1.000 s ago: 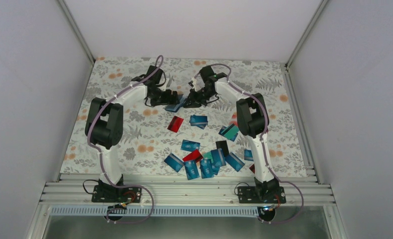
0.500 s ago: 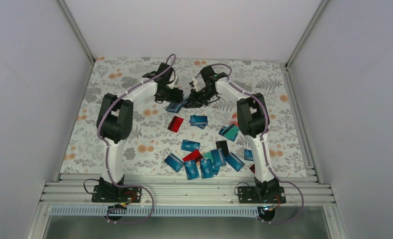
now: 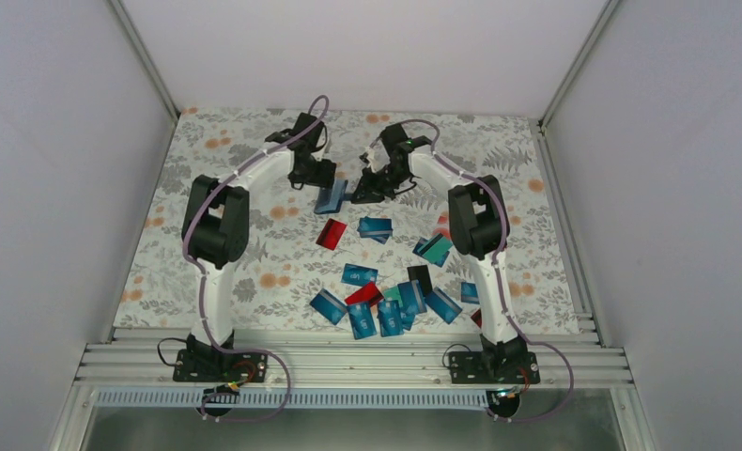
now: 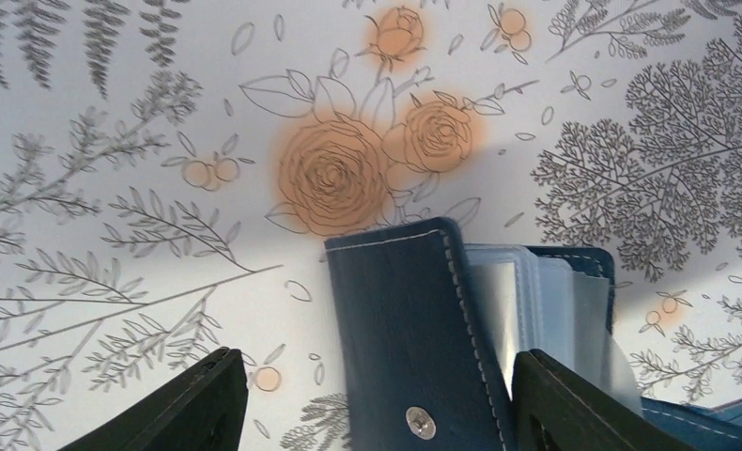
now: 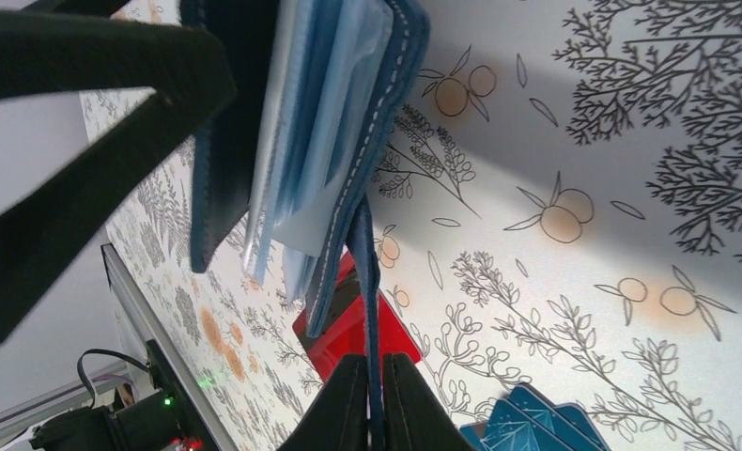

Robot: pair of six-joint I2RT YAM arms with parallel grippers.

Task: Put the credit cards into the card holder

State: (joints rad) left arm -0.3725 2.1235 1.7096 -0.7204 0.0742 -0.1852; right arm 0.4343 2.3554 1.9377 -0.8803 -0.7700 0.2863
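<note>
Reaching far over the flowered surface (image 3: 208, 178), both arms bend inward so their tips nearly meet at the back. The right gripper (image 5: 374, 366) is pinching a thin edge of the dark blue card holder (image 4: 405, 319). The holder is open at the back middle, with its clear pockets showing. The left gripper (image 3: 316, 176) hangs just over it, fingers spread wide, holding nothing. The credit cards (image 3: 386, 305) lie in a messy heap nearer the arm bases. Since a second ago, the left elbow has swung inward and its gripper has moved a bit farther back.
</note>
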